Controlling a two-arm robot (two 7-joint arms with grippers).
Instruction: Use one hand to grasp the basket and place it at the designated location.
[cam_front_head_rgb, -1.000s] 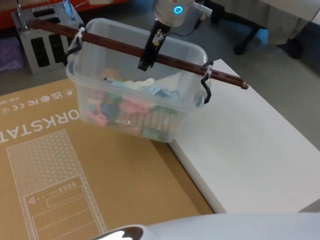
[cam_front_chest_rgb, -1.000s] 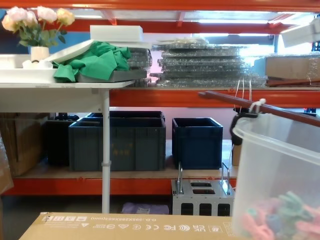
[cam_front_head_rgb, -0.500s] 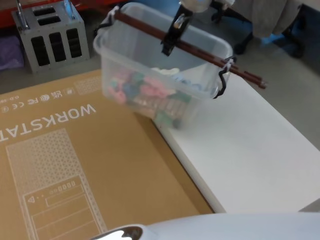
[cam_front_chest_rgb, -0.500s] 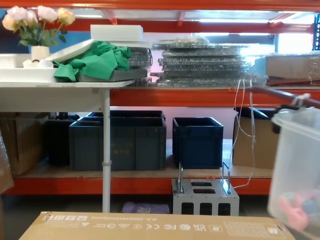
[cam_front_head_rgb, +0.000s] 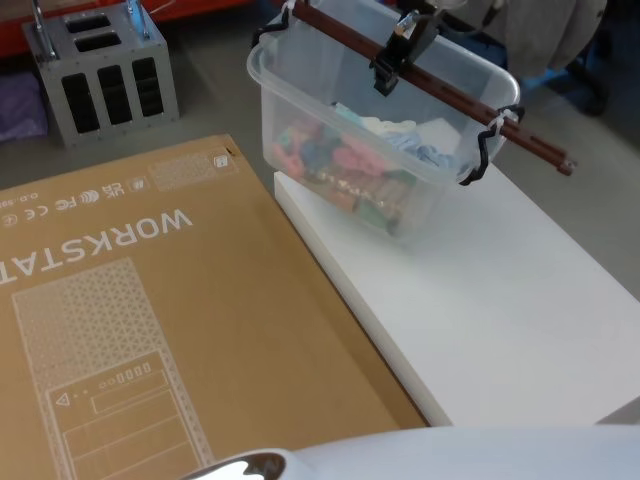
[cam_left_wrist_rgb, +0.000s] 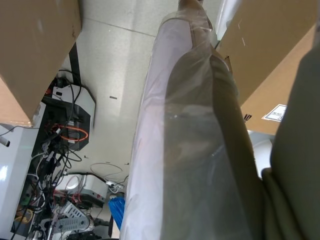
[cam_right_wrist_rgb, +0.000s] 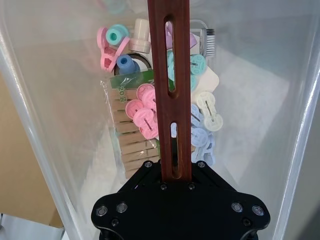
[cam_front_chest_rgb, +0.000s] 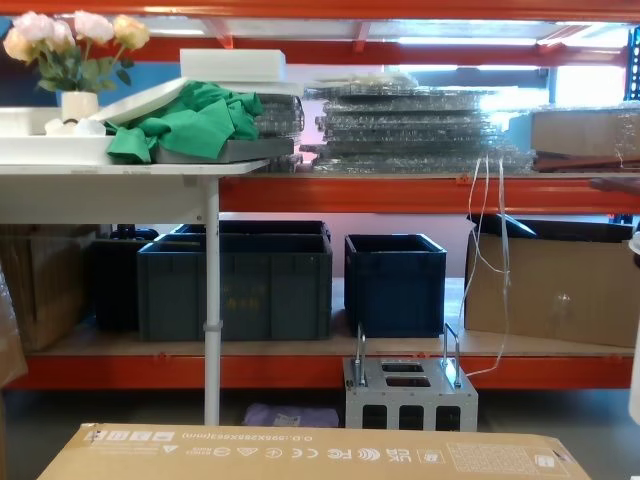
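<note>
Hanging above the white board (cam_front_head_rgb: 500, 300), the basket (cam_front_head_rgb: 330, 90) is held by its handle (cam_front_head_rgb: 440, 95), clamped in the right gripper (cam_front_head_rgb: 392, 68).

Orange steel racking (cam_front_chest_rgb: 400, 192) spans the rear of the room. Its lower shelf carries dark blue crates (cam_front_chest_rgb: 235, 280) and a cardboard carton (cam_front_chest_rgb: 550, 285); its upper level holds stacked wrapped trays (cam_front_chest_rgb: 415, 125). A white table (cam_front_chest_rgb: 110, 180) at left bears a green cloth (cam_front_chest_rgb: 190, 120) and a vase of flowers (cam_front_chest_rgb: 70, 60). A grey metal box (cam_front_chest_rgb: 408, 395) with two loop handles stands on the grey floor (cam_front_head_rgb: 210, 95). A large brown carton (cam_front_head_rgb: 150, 330) lies flat in the foreground, beside a white board (cam_front_head_rgb: 480, 300).
</note>
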